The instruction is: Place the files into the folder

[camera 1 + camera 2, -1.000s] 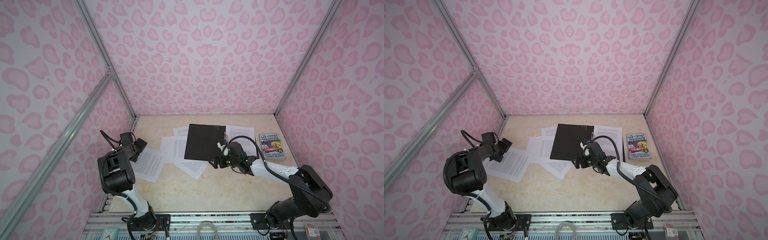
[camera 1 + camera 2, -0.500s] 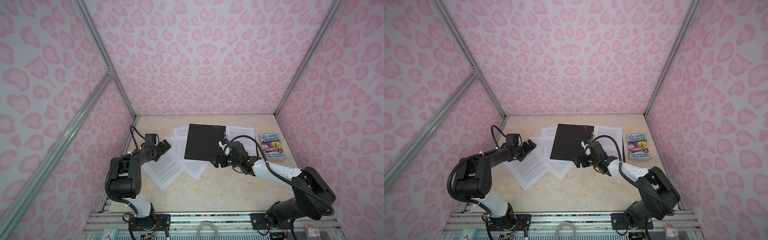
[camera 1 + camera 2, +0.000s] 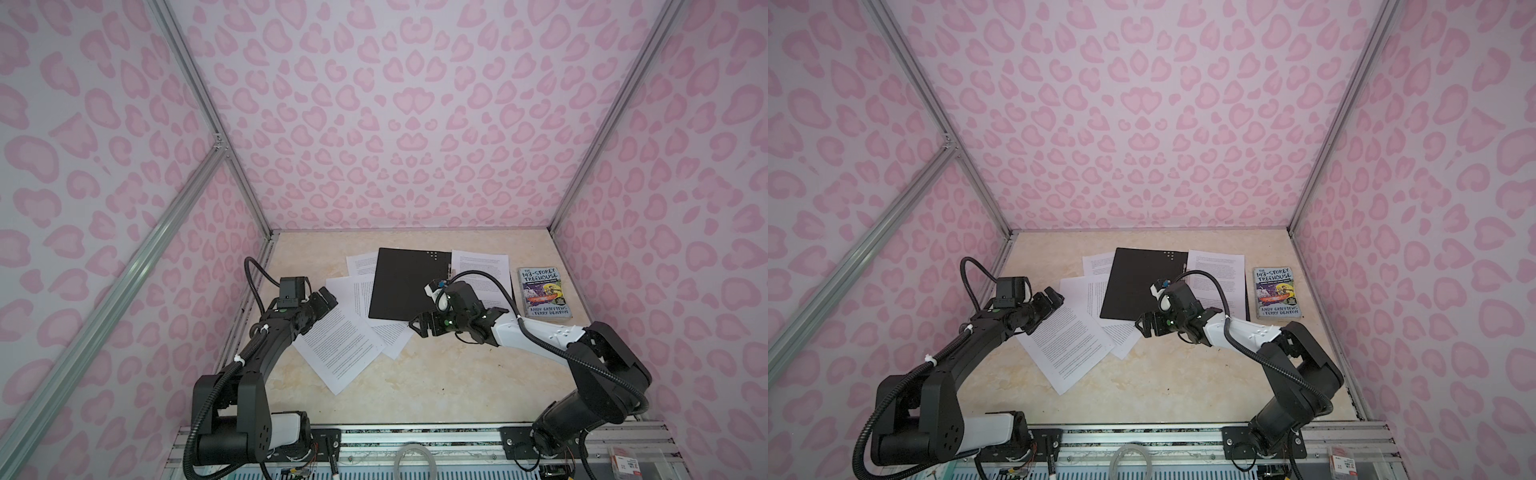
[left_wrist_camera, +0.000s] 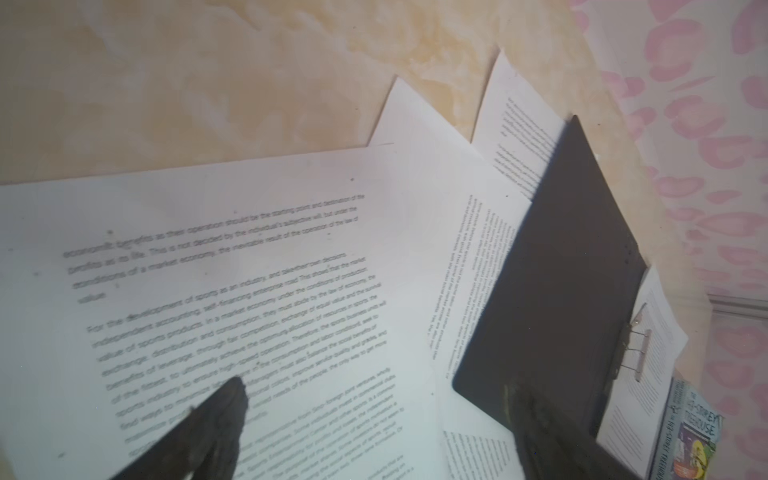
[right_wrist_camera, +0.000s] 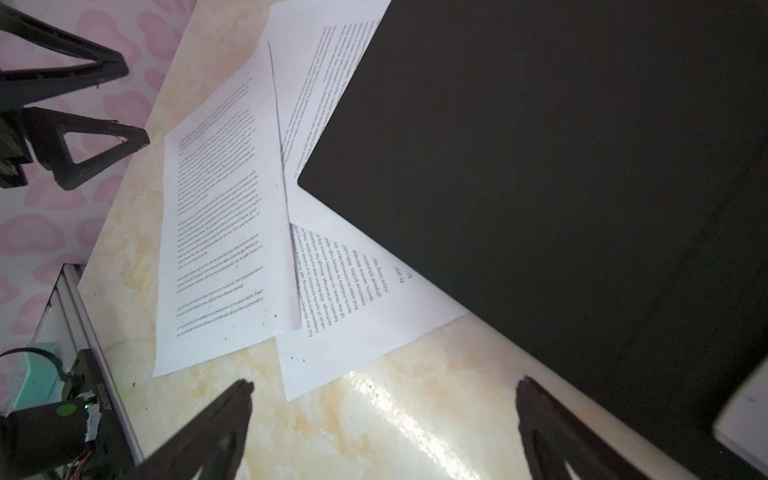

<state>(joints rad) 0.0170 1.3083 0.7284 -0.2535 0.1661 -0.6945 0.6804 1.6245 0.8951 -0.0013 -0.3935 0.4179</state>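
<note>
Several files lie fanned on the table, the largest sheet [image 3: 340,345] [image 3: 1071,345] slanting toward the front. The folder [image 3: 409,284] [image 3: 1142,284] lies open with its black inside up, on top of some sheets; another sheet [image 3: 480,270] lies to its right, by the metal clip [image 4: 636,345]. My left gripper [image 3: 326,301] [image 4: 382,415] stands open, low over the big sheet's [image 4: 249,270] far corner and holding nothing. My right gripper [image 3: 419,326] [image 5: 384,399] is open over bare table, just off the folder's [image 5: 540,166] near edge.
A colourful "Treehouse" paperback [image 3: 544,297] [image 3: 1277,293] lies at the right, near the wall. Pink patterned walls close in the table on three sides. An aluminium rail [image 3: 415,432] runs along the front edge.
My left arm has swung in from the left wall toward the middle. The big sheet has slid right and turned, now overlapping the other sheets. My right arm has hardly moved.
</note>
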